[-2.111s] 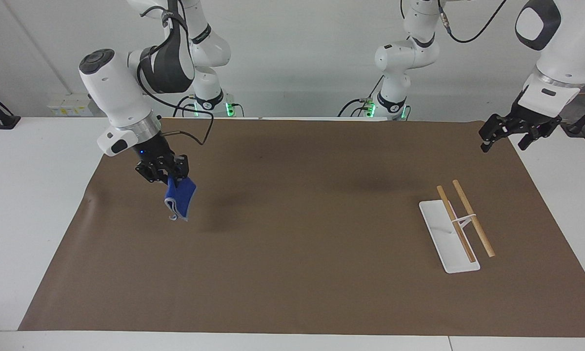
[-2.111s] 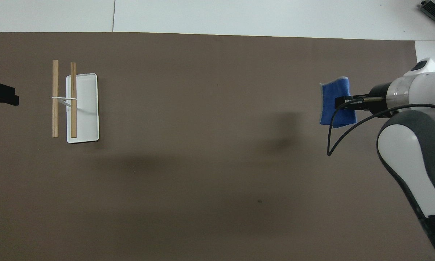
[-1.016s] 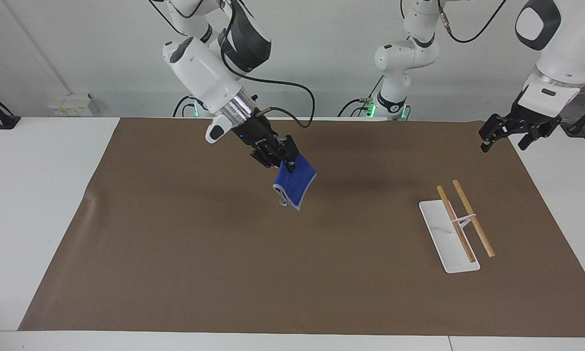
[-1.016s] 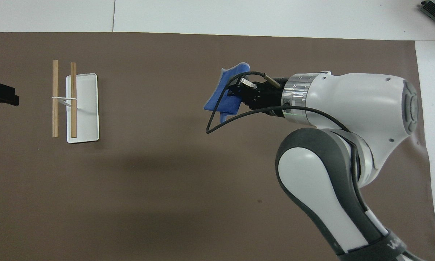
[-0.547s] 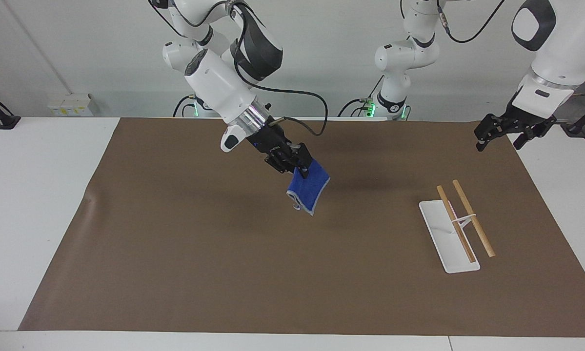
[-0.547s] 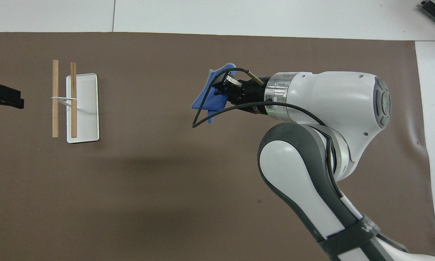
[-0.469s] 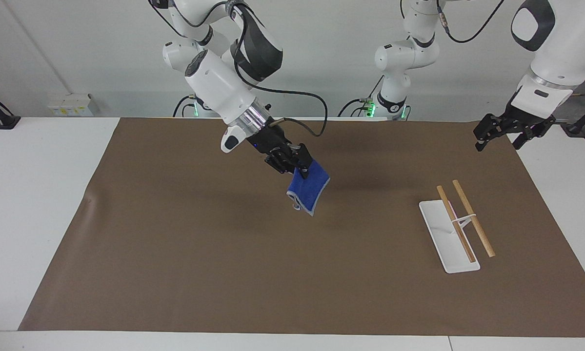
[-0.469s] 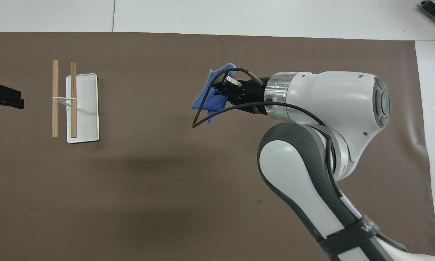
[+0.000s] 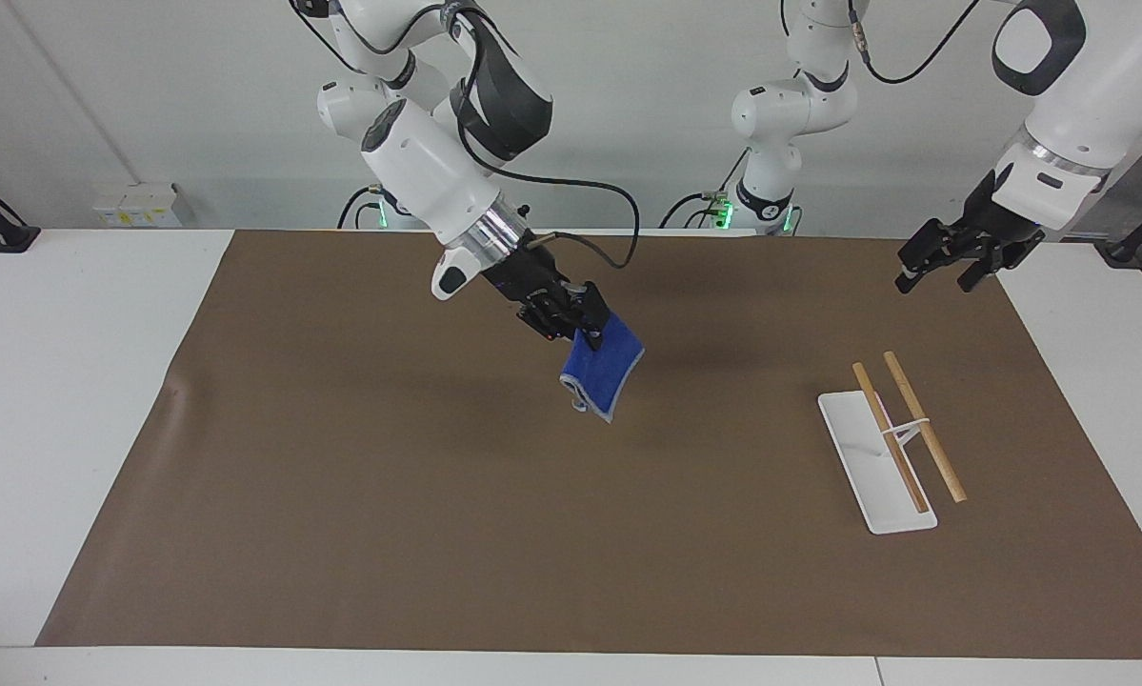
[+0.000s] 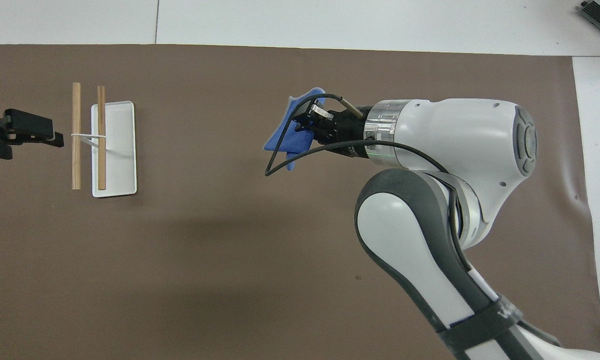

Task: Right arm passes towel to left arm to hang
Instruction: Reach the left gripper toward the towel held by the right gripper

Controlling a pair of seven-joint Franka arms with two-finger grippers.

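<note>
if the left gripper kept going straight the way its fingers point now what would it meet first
Probably the brown table mat, beside the two-rod wooden rack, on the side away from the hanging blue fluffy towel; the open left gripper points nearly straight down, though depth is unclear.

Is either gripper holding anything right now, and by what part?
The right gripper holds the towel by its upper edge; it hangs above the mat. The left gripper is open and empty.
</note>
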